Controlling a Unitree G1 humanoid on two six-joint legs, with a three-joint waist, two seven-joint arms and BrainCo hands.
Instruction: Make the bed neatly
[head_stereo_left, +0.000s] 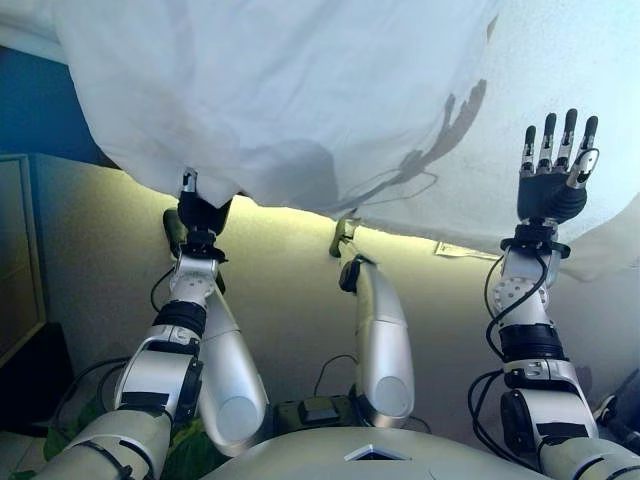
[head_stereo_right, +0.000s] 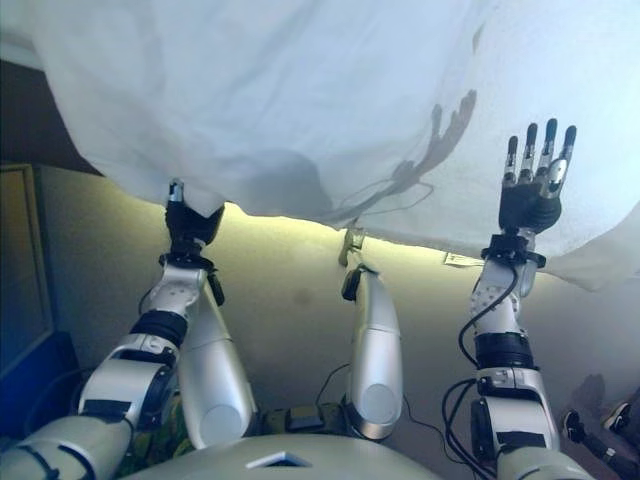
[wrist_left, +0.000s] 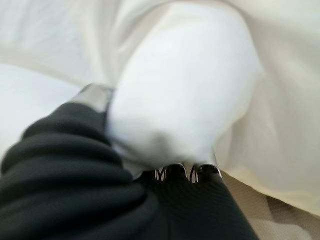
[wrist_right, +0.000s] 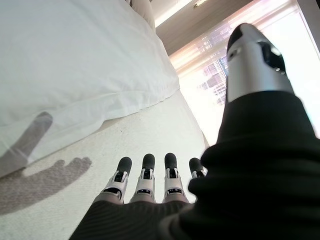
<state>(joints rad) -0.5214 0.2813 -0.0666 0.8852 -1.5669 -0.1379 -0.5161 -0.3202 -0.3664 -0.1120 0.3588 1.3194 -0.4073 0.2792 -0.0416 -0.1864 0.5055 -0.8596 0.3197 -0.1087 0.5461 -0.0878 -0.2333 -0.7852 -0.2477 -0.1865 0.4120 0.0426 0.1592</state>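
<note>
Presently listed, with the bed (head_stereo_left: 600, 60) as landmark.

Item: duvet (head_stereo_left: 280, 90), white, bunched. It lies heaped over the bed's near edge and hangs down past it on the robot's left side. Its loose lower hem runs crosswise, from the left hand toward the right hand, dropping slightly as it goes. On the right side the bare mattress sheet (wrist_right: 150, 130) shows, with the duvet's folded edge lying further up the bed from it.

Item: left hand (head_stereo_left: 200, 212). It sits at the duvet's hanging hem, just below the bed's near edge. In the left wrist view a rounded fold of white cloth bulges over the dark cover, and the fingers (wrist_left: 175, 170) appear tucked round it from beneath. Judged: pinching the duvet hem, fingers pressed together on cloth.

Item: right hand (head_stereo_left: 552, 190). It is held up over the bed's near right part, palm up, fingers (wrist_right: 145, 175) straight and slightly spread, holding nothing. Its shadow falls on the sheet beside the duvet.

Relation for the coming move: the duvet lies up and to the left of the right fingers, apart from them; the left hand is the nearer, already at the hem. Judged: the heap wants drawing flat across the bed along that crosswise hem; the task looks early.
</note>
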